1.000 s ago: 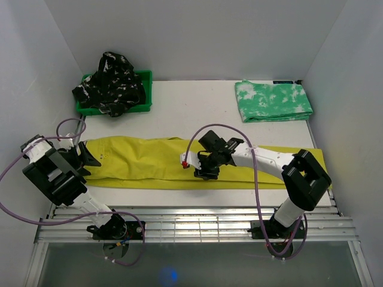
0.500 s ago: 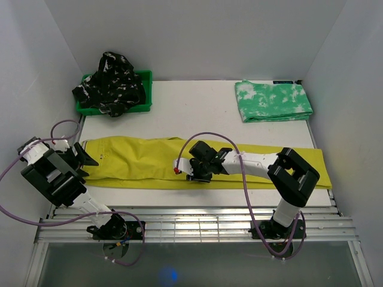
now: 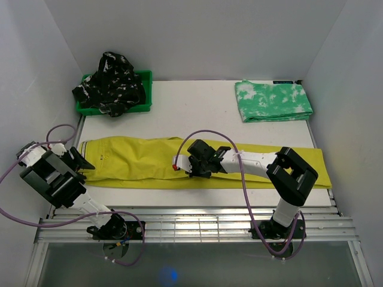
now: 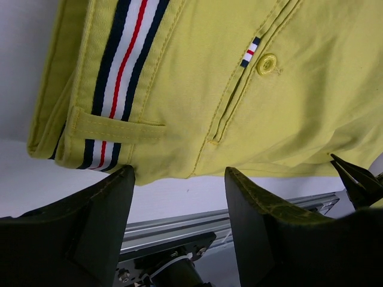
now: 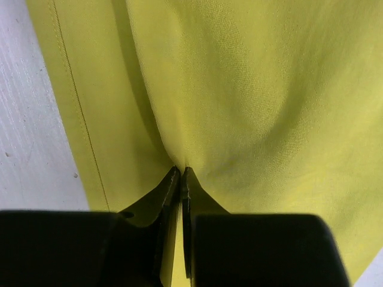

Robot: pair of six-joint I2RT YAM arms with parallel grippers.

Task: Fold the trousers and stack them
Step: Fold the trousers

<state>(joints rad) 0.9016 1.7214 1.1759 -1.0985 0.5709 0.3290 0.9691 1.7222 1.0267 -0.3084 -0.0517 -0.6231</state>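
Observation:
The mustard-yellow trousers [image 3: 143, 161] lie flat and stretched across the table, waistband at the left. My left gripper [image 3: 82, 162] is open at the waistband's near corner; in the left wrist view [image 4: 179, 179] the striped waistband [image 4: 128, 72] and a button lie just beyond the fingers [image 4: 102, 221]. My right gripper [image 3: 190, 166] is shut on a pinch of the yellow cloth [image 5: 239, 107] mid-leg, its tips [image 5: 181, 173] closed on a fold. The green-and-white pair [image 3: 272, 100] lies folded at the back right. The black patterned pair [image 3: 111, 84] is heaped in the bin.
A green plastic bin [image 3: 143, 89] stands at the back left. White walls enclose the table on three sides. A slatted metal rail [image 3: 197, 224] runs along the near edge.
My right gripper has moved left along the trouser leg and lowered onto the cloth. My left gripper has shifted slightly left and nearer at the waistband.

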